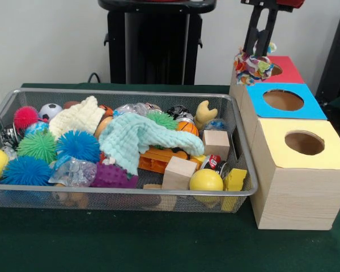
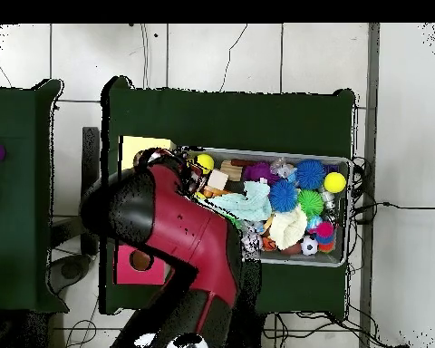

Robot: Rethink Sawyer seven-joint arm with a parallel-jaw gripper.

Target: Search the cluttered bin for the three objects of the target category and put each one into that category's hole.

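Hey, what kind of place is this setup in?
Probably a robotics lab: a red and black robot arm over a green-covered table, a silver wire-mesh bin of toys, and wooden sorting boxes.

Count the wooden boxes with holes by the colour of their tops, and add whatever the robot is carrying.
Red-topped box: 1
Blue-topped box: 1
Yellow-topped box: 1
Rope ball, held in the jaws near the yellow-topped box: 1
Total: 4
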